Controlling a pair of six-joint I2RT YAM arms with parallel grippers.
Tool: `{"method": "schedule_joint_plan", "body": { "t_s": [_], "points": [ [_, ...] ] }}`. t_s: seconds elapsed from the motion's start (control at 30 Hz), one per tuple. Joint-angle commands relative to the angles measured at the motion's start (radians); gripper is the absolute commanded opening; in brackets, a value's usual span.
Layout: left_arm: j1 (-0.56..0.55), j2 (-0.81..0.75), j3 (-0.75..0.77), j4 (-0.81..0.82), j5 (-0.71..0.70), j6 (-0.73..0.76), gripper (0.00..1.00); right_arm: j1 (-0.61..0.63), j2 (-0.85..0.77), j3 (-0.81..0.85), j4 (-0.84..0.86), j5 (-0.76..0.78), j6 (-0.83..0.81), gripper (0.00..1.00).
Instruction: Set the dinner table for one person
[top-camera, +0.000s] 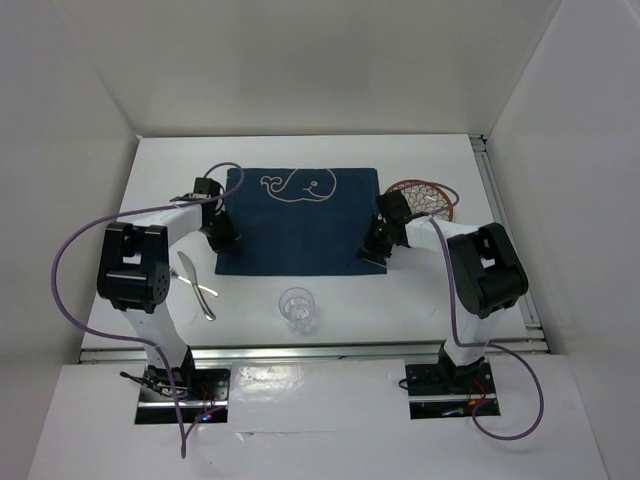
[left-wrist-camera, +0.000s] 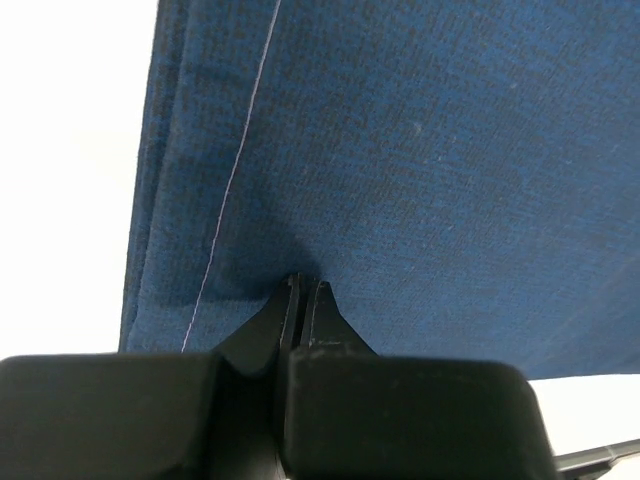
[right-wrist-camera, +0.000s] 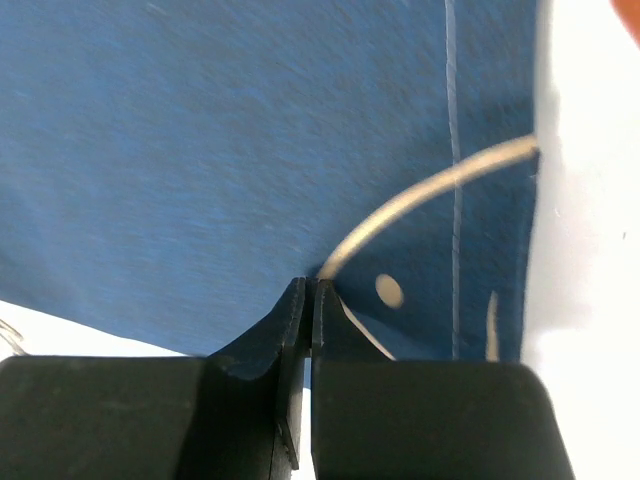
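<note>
Closest to my left wrist camera are the left fingers (left-wrist-camera: 300, 300). They are pressed together with no gap, and the tips pinch a small fold of the dark blue placemat (left-wrist-camera: 400, 150). The cloth wrinkles just at the tips, close to its left edge. In the right wrist view the right fingers (right-wrist-camera: 310, 295) are also fully closed, and their tips bite into the placemat (right-wrist-camera: 200, 150) near its right edge, beside a pale curved line and a dot printed on it.

From the top camera I see the desk (top-camera: 150, 180) in front of both arm bases, where it fills the middle of the view. It is a large flat rectangle, matte white, with white walls around it and a metal rail (top-camera: 505, 240) along its right side. The placemat (top-camera: 300, 225) lies in the middle of the desk and shows a white whale drawing. The left fingers (top-camera: 222, 238) are at its left side and the right fingers (top-camera: 375, 252) at its lower right corner.

A plate (top-camera: 432, 192) with an orange-red pattern sits just right of the placemat, partly hidden by the right arm. A clear glass (top-camera: 298, 306) stands near the front edge, below the placemat. Two metal cutlery pieces (top-camera: 195, 285) lie crossed at the left, under the left arm.
</note>
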Motion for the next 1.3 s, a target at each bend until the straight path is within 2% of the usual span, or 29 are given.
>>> {"method": "schedule_joint_plan", "body": {
  "t_s": [0.0, 0.27, 0.47, 0.67, 0.83, 0.93, 0.97, 1.03, 1.07, 1.1, 1.13, 1.23, 1.27],
  "points": [
    [-0.011, 0.009, -0.087, 0.024, -0.022, -0.027, 0.0, 0.007, -0.01, -0.039, 0.001, 0.007, -0.004, 0.0],
    [-0.02, -0.067, -0.215, 0.044, -0.013, -0.036, 0.0, 0.007, -0.052, -0.112, -0.008, 0.026, -0.004, 0.0],
    [-0.02, -0.148, -0.224, 0.013, -0.034, -0.036, 0.0, 0.007, -0.086, -0.151, -0.008, 0.017, -0.004, 0.0],
    [-0.029, -0.206, -0.212, -0.044, -0.076, -0.047, 0.0, 0.007, -0.095, -0.105, -0.039, 0.026, -0.023, 0.0],
    [-0.029, -0.277, -0.117, -0.13, -0.154, -0.027, 0.0, 0.016, -0.136, -0.014, -0.105, 0.037, -0.046, 0.04],
    [-0.029, -0.303, -0.03, -0.197, -0.175, -0.016, 0.14, 0.025, -0.205, 0.035, -0.129, 0.046, -0.058, 0.16],
    [-0.029, -0.326, 0.006, -0.208, -0.175, -0.004, 0.24, 0.035, -0.246, 0.046, -0.13, 0.046, -0.069, 0.26],
    [-0.029, -0.352, 0.035, -0.223, -0.175, 0.005, 0.33, 0.035, -0.288, 0.058, -0.14, 0.066, -0.078, 0.38],
    [-0.029, -0.381, 0.047, -0.223, -0.166, 0.005, 0.36, 0.035, -0.331, 0.067, -0.169, 0.089, -0.078, 0.45],
    [-0.029, -0.396, 0.056, -0.235, -0.166, 0.014, 0.39, 0.035, -0.354, 0.067, -0.182, 0.15, -0.078, 0.58],
    [-0.029, -0.412, 0.069, -0.236, -0.156, 0.015, 0.39, 0.035, -0.377, 0.067, -0.195, 0.192, -0.069, 0.65],
    [-0.029, -0.465, 0.078, -0.245, -0.143, 0.034, 0.41, -0.039, -0.443, 0.067, -0.258, 0.336, -0.043, 0.82],
    [-0.029, -0.476, 0.078, -0.245, -0.143, 0.034, 0.42, -0.071, -0.452, 0.067, -0.275, 0.348, -0.043, 0.84]
  ]
}}
